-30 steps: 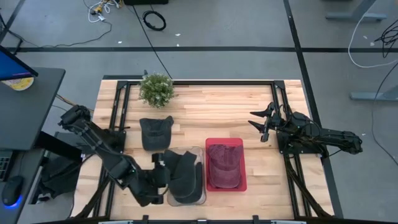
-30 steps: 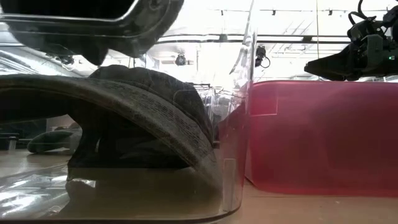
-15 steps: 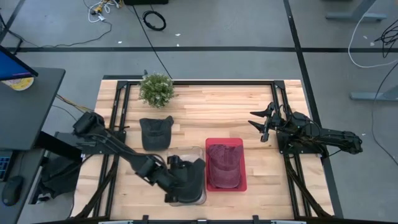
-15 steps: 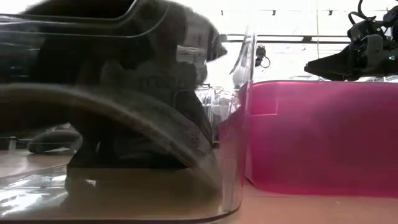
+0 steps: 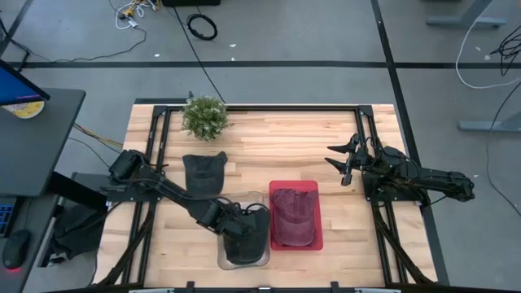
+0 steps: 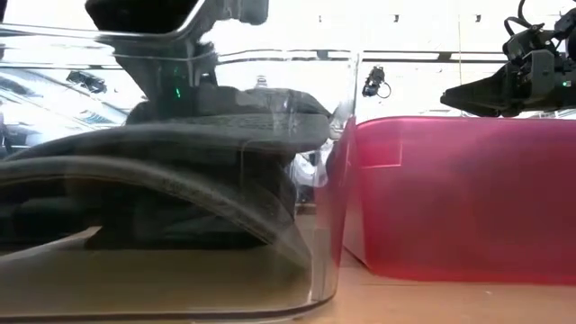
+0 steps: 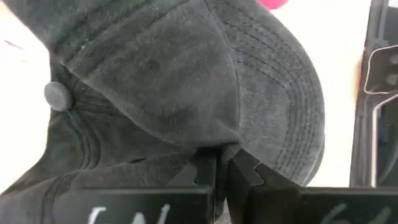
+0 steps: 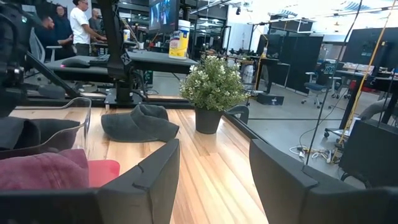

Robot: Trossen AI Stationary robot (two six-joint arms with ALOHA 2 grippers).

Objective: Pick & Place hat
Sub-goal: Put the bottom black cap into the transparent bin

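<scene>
A dark grey cap [image 5: 252,232] lies in the clear bin [image 5: 221,262], its brim [image 6: 162,193] arched over the bin floor. My left gripper [image 5: 236,228] reaches over that bin from the table's left and is shut on the cap [image 7: 155,74]. A second dark grey cap [image 5: 203,172] rests flat on the table beyond the bin. A dark red cap [image 5: 293,213] sits in the red bin [image 5: 317,240]. My right gripper [image 5: 343,165] waits open above the table's right side, touching nothing. My left gripper [image 7: 216,169] pinches a raised fold of the cap's crown [image 7: 214,142] between its two fingers, beside where the brim [image 7: 292,112] starts. It comes from above, slanting in from the table's left. The cap rests low inside the clear bin [image 6: 333,180].
A potted plant [image 5: 204,116] stands at the far left of the table. The red bin [image 6: 450,198] sits right against the clear bin. Black frame rails run along the left and right table edges. Bare wood lies between the bins and the far edge.
My left gripper has moved toward the table's right, from beside the clear bin to over it, and has come down, staying shut on the cap. The cap has travelled with it into the bin, and its high-arched brim has settled lower and flatter.
</scene>
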